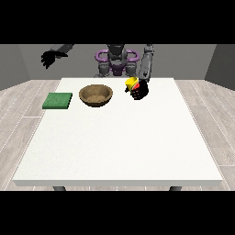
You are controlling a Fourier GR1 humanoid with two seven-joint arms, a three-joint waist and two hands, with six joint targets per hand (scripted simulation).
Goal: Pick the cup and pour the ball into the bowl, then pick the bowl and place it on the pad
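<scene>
A brown wooden bowl [96,95] rests on the white table [119,137] at the back, left of centre. To its right, the hand at the view's right [139,91] is curled round a yellow cup [131,83], which is tilted towards the bowl a little above the table. The ball does not show. A green square pad [58,100] lies flat near the table's left edge, left of the bowl. The hand at the view's left [49,57] is raised high beyond the table's back left corner, with fingers spread and nothing in them.
The robot's torso [117,59] stands behind the table's back edge. Grey floor surrounds the table on all sides.
</scene>
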